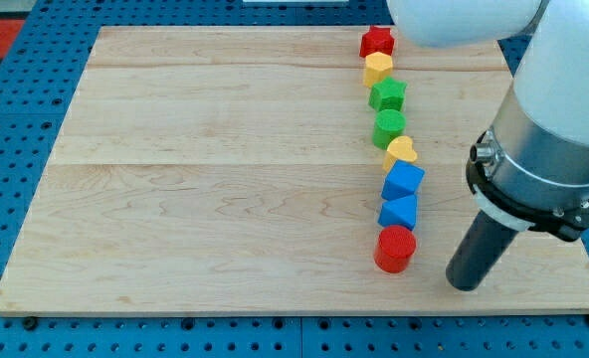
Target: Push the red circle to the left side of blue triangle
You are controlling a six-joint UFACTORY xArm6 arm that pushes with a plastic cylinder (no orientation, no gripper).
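The red circle [395,249] lies on the wooden board near the view's bottom right, at the bottom end of a column of blocks. The blue triangle [398,212] sits just above it and touches it or nearly so. My tip [463,281] rests on the board to the right of the red circle and slightly below it, with a small gap between them. The dark rod slants up to the right into the arm's grey collar [538,179].
Above the blue triangle the column runs upward: a blue cube [404,179], a yellow heart [400,150], a green circle [389,126], a green star [387,95], a yellow hexagon [377,68], a red star [377,41]. The board's bottom edge [294,306] is close below my tip.
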